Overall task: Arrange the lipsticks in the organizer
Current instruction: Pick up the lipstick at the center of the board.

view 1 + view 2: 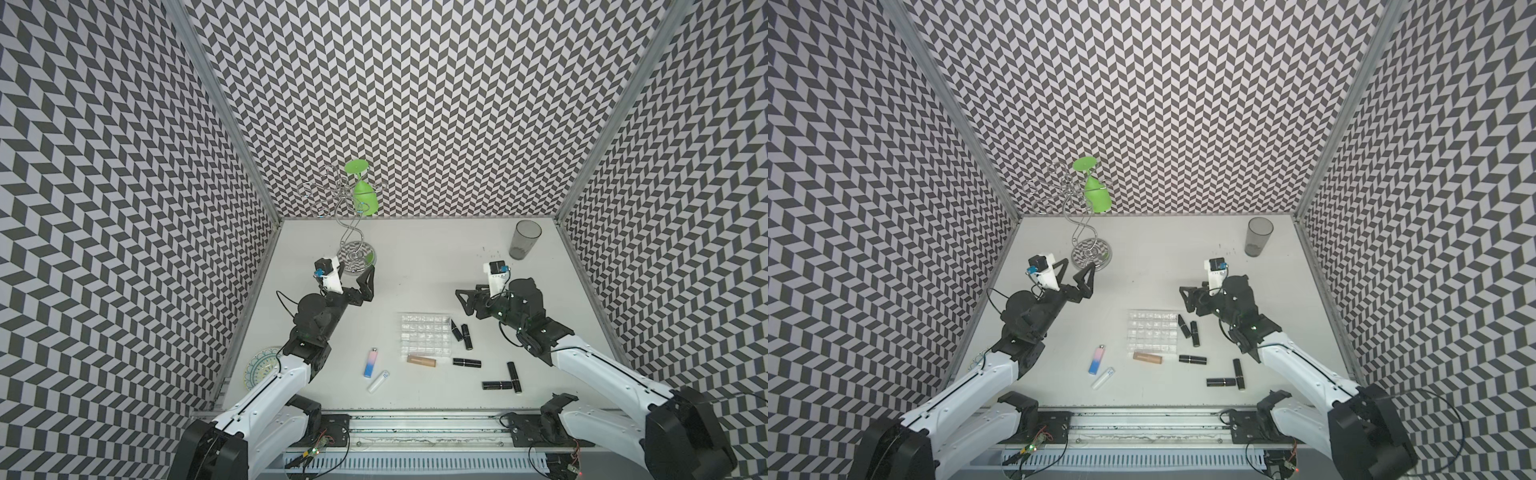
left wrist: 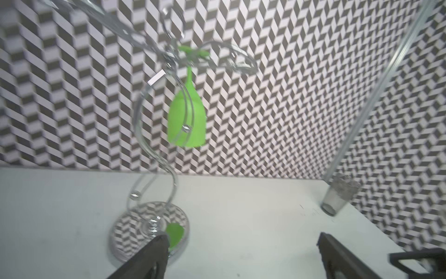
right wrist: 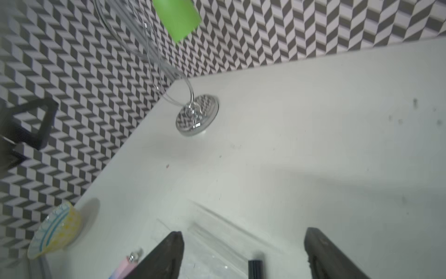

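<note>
The clear organizer (image 1: 424, 334) lies mid-table, every cell I can see without a lipstick. Two black lipsticks (image 1: 456, 330) (image 1: 467, 336) lie against its right side. Three more black ones (image 1: 466, 363) (image 1: 514, 377) (image 1: 497, 385) lie nearer the front. A tan lipstick (image 1: 422, 360) lies along its near edge. The gradient lipstick (image 1: 371, 362) and white lipstick (image 1: 378, 381) lie to its front left. My right gripper (image 1: 1185, 299) hovers open behind the organizer's far right corner, holding nothing. Beside the stand's base, my left gripper (image 1: 1079, 263) is open with nothing in it.
A wire stand (image 1: 356, 251) holding a green glass (image 1: 365, 195) stands at the back left, close to my left fingers. A grey tumbler (image 1: 524, 239) stands at the back right. A patterned dish (image 1: 262, 365) sits at the left edge, under my left arm. Patterned walls close three sides.
</note>
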`<state>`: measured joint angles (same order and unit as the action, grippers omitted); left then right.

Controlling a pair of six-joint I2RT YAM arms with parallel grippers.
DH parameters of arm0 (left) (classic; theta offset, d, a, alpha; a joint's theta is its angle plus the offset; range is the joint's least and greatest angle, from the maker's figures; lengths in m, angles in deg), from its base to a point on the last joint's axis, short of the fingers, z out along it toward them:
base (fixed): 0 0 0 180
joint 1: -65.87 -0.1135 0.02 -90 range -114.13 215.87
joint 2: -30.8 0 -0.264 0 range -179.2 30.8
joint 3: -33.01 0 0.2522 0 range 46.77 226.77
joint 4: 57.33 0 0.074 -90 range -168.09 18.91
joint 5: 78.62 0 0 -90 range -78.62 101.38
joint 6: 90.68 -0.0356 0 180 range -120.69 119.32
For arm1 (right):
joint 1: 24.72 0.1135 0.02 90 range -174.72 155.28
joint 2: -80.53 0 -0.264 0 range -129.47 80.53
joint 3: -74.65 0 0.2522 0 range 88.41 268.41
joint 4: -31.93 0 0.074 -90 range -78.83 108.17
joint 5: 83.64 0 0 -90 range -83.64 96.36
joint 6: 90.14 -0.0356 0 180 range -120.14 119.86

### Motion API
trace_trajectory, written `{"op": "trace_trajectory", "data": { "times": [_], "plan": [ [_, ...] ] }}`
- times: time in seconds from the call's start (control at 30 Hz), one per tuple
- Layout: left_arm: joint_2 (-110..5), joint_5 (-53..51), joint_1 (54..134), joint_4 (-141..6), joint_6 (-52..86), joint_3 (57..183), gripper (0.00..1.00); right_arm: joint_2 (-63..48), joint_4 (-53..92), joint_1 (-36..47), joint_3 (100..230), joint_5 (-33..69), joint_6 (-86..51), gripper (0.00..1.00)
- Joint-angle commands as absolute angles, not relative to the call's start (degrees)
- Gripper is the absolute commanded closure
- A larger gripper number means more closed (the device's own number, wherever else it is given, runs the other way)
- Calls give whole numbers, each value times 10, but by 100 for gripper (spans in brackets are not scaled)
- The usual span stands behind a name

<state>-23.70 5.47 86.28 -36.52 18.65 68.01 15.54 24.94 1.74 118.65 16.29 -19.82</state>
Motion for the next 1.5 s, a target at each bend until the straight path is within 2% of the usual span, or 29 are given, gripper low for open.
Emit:
{"op": "trace_trajectory", "data": {
  "times": [0.0,0.07,0.2,0.37,0.73,0.9,1.1,1.33,1.47],
  "plan": [
    [-240,-40,888,-380,260,672,5,125,212,27,1162,129,-230,26],
    [-243,-52,901,-380,265,672,11,115,219,26,1151,123,-234,34],
    [-243,-73,916,-387,274,670,17,89,233,28,1141,131,-236,49],
    [-228,-72,939,-394,280,660,18,46,237,39,1139,133,-237,53],
    [-218,-69,943,-434,279,667,16,26,181,103,1145,32,-265,59],
    [-223,-75,945,-427,283,665,16,9,180,108,1148,19,-271,68],
    [-231,-80,947,-411,291,656,16,-16,174,109,1169,17,-265,90],
    [-248,-149,947,-343,313,648,15,81,184,108,1198,7,-245,99],
    [-239,-198,948,-312,323,643,14,161,214,108,1208,51,-217,100]
  ]
}}
